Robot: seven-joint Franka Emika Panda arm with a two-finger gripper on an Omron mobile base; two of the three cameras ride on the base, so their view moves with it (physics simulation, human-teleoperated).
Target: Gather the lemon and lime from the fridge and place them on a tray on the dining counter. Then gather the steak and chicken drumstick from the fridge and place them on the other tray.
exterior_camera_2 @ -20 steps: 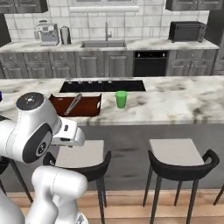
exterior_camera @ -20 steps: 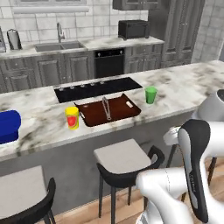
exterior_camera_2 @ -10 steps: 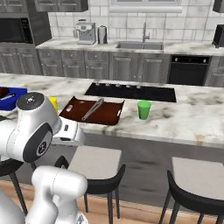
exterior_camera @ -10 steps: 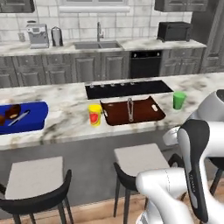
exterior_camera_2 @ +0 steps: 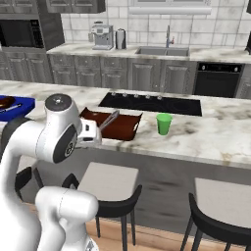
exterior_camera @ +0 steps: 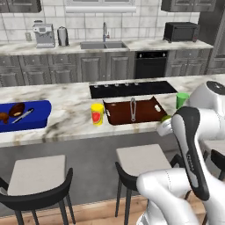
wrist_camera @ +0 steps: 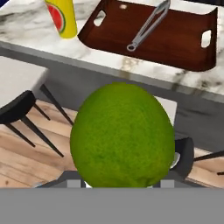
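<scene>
Whole scene slid sideways earlier, so the base was driving along the counter (exterior_camera: 66, 118), not the stuff moving. Jaws pinch the lime (wrist_camera: 122, 135), carried at the counter's edge, short of the red-brown tray (exterior_camera: 118, 116). No lemon visible there. Blue tray (exterior_camera: 37, 118) already has something dark in it. Arm's folded tight, elbow high.

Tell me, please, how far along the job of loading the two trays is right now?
Apparently done: the blue tray holds brown pieces, likely the steak and drumstick, though they are too small to tell. In hand: the end effector grips the lime, short of the counter. Left: set the lime in the brown tray, which holds just tongs. No lemon lies there, so that probably remains too.
</scene>
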